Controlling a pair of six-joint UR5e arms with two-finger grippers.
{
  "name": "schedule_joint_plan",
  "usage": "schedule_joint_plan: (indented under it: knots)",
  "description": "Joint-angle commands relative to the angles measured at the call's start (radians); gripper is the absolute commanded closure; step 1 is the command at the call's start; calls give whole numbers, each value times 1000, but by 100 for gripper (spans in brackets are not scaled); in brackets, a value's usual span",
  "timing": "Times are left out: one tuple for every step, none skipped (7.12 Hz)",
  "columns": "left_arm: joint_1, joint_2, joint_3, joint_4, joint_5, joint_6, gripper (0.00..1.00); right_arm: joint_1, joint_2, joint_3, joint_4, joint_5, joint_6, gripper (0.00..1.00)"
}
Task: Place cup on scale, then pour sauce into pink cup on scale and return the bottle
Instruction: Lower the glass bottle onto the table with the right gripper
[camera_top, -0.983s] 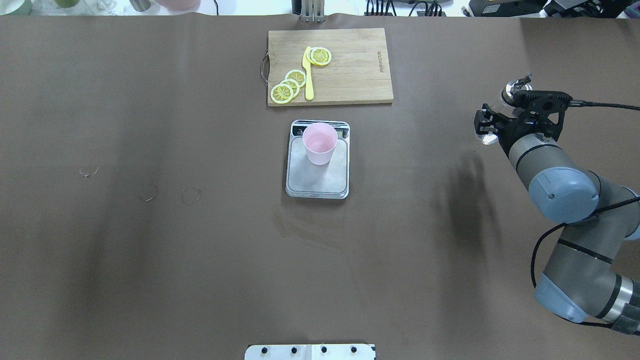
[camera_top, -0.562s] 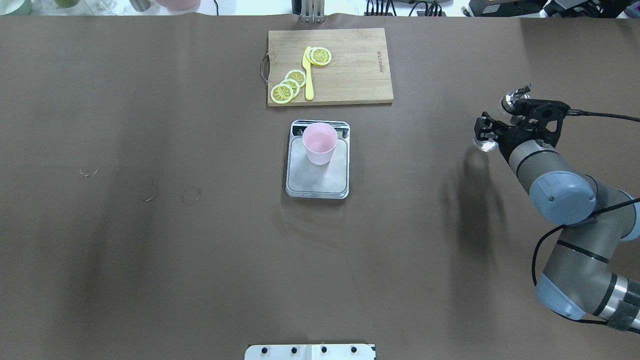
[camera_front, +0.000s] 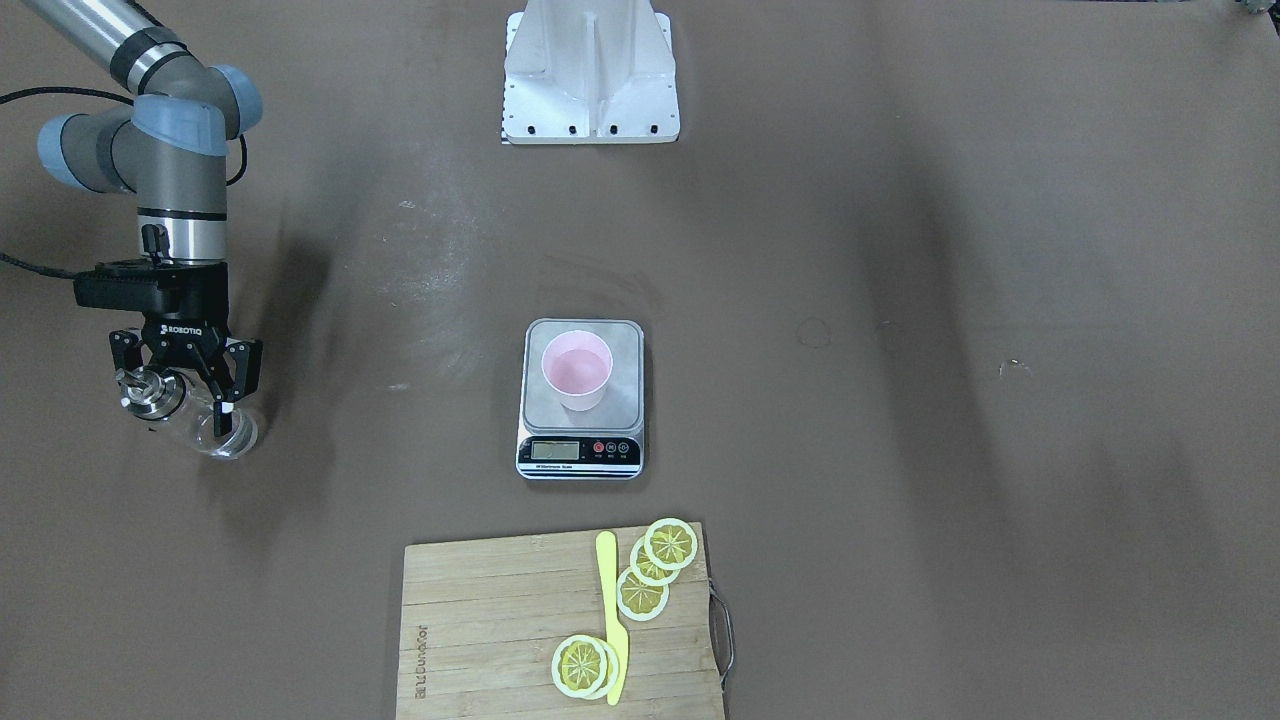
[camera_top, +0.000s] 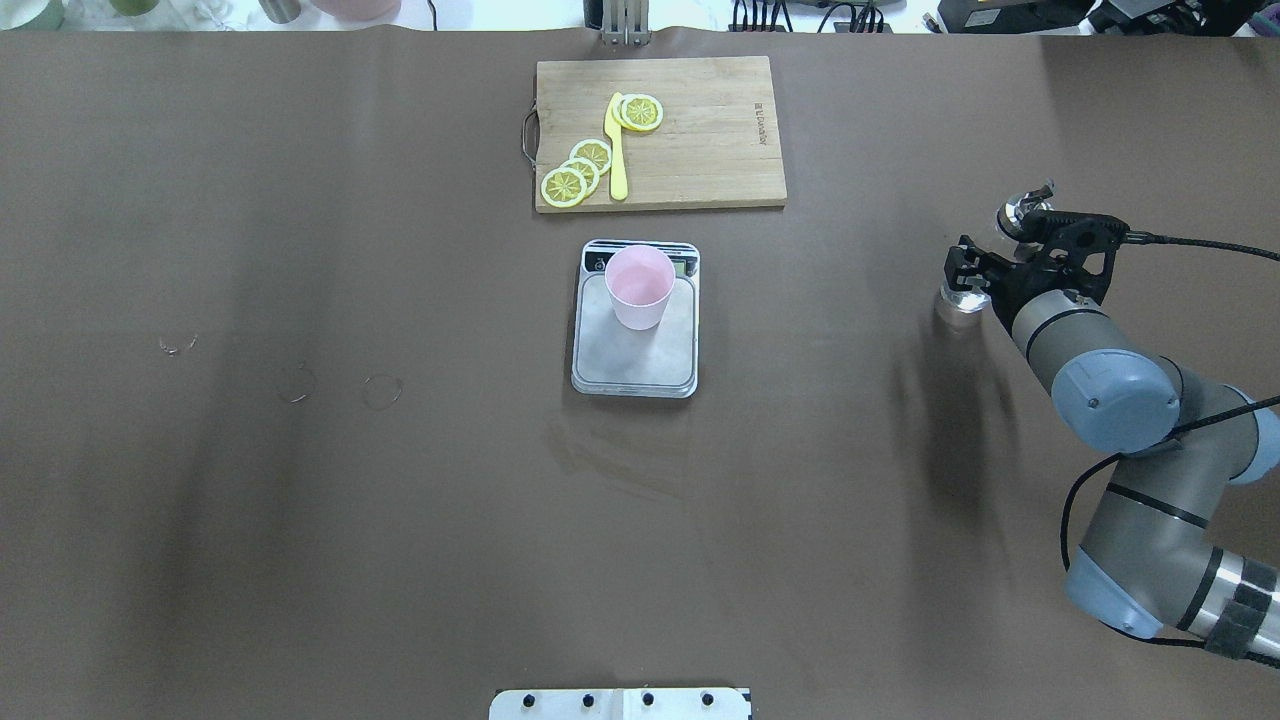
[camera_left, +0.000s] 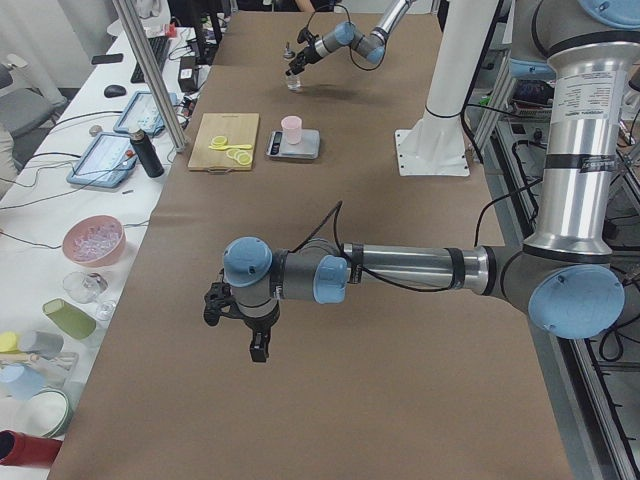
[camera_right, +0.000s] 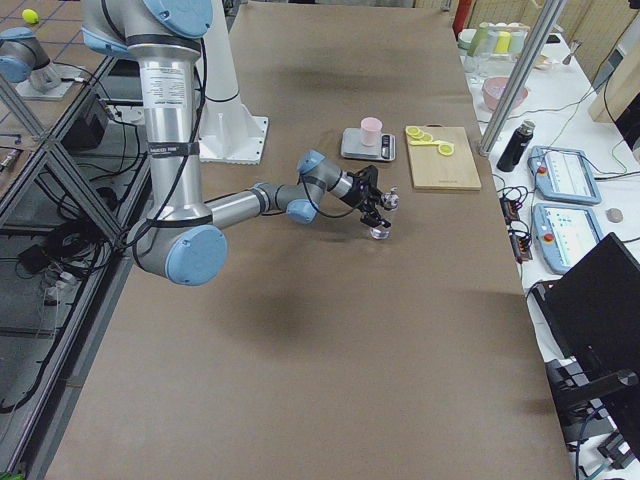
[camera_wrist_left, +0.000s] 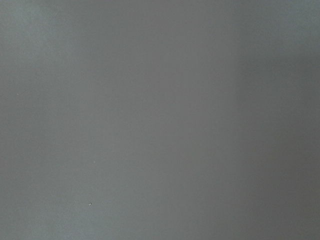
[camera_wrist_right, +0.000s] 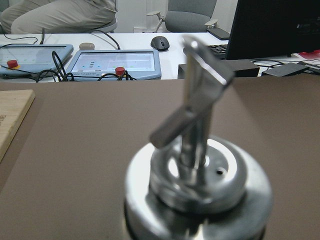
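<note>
The pale pink cup (camera_top: 638, 285) stands upright on the steel platform of the scale (camera_top: 635, 360) at mid table; both also show in the front-facing view, the cup (camera_front: 576, 370) above the scale's black panel (camera_front: 580, 452). My right gripper (camera_top: 975, 270) is shut on the clear glass bottle (camera_top: 962, 297) far to the right of the scale, low over the table. The bottle's silver spout cap (camera_wrist_right: 197, 185) fills the right wrist view. In the front-facing view the gripper (camera_front: 182, 393) grips the bottle (camera_front: 215, 428). The sauce level is too faint to tell. My left gripper (camera_left: 240, 320) shows only in the exterior left view.
A wooden cutting board (camera_top: 700, 150) with lemon slices (camera_top: 580, 170) and a yellow knife (camera_top: 616, 150) lies behind the scale. The robot base (camera_front: 590, 75) is at the near edge. The left wrist view shows only blurred table surface.
My right gripper has come down toward the table with the bottle, shifting slightly nearer the robot. The cup and scale have not moved.
</note>
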Motion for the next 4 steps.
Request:
schedule_joint_plan:
  knots:
    - [0,8,1,-3,-19,2,2,0,0,-5,2,8,0,100]
    - [0,8,3,-3,-18,2,2,-8,0,-8,2,6,0,100]
    - [-1,9,4,-3,-19,-1,2,-10,0,-12,2,6,0,100]
    - [-1,11,3,-3,-19,-1,2,-11,0,-12,2,6,-3,100]
